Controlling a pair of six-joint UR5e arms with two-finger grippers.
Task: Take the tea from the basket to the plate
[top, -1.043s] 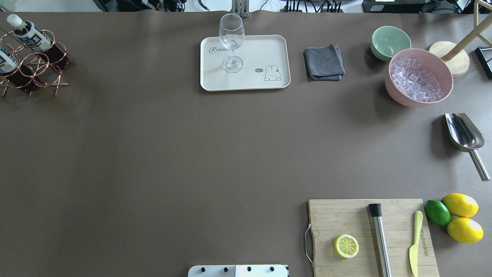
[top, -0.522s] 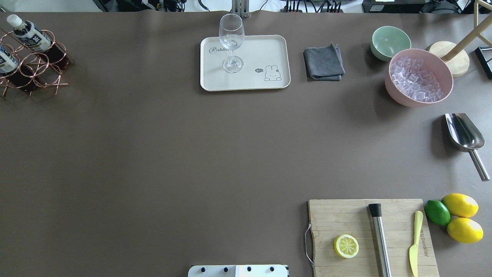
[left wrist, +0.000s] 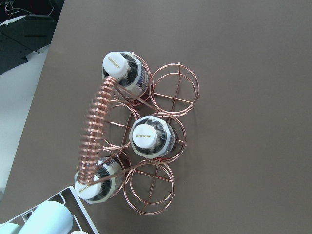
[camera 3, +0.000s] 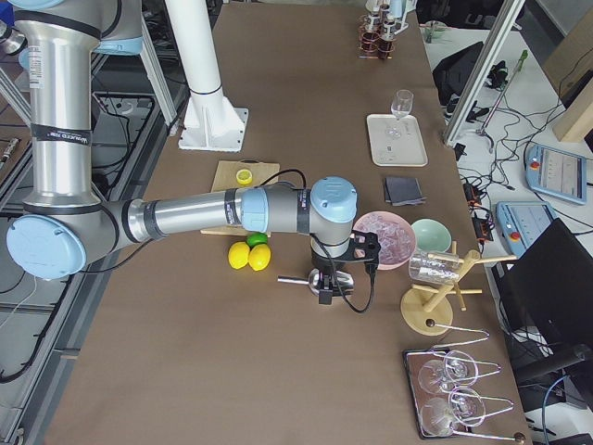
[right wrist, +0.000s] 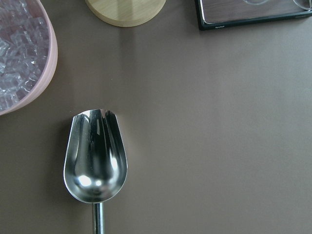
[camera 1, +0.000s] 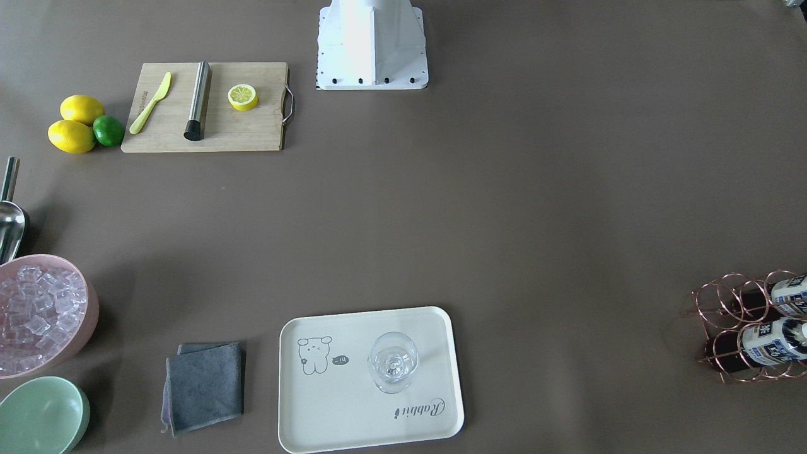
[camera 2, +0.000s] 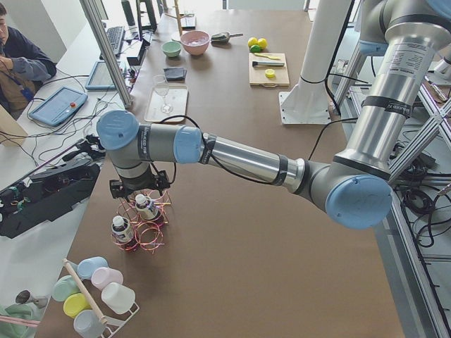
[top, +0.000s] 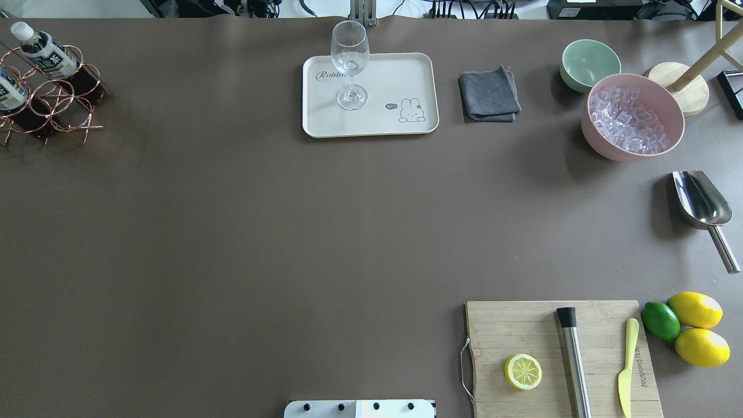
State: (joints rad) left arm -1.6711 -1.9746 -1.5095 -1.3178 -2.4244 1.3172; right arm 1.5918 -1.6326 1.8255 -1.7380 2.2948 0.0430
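Note:
The basket (left wrist: 175, 85), a copper wire carrier with a coiled handle, stands at the table's far left corner and also shows in the overhead view (top: 58, 101). Three tea bottles stand in its rings: one at the top (left wrist: 120, 63), one in the middle (left wrist: 148, 136), one at the bottom (left wrist: 92, 187). The plate (top: 395, 75) lies at the far middle with a stemmed glass (top: 350, 58) on it. My left gripper (camera 2: 138, 189) hovers just above the basket; it is open. My right gripper (camera 3: 326, 283) hangs over the metal scoop (right wrist: 95, 156); it is open.
A grey cloth (top: 489, 96), a green bowl (top: 589, 62) and a pink bowl of ice (top: 633, 116) lie right of the plate. A cutting board (top: 557, 354) holds a lemon half, a muddler and a knife, with lemons and a lime beside it. A cup rack (camera 2: 91, 289) stands near the basket.

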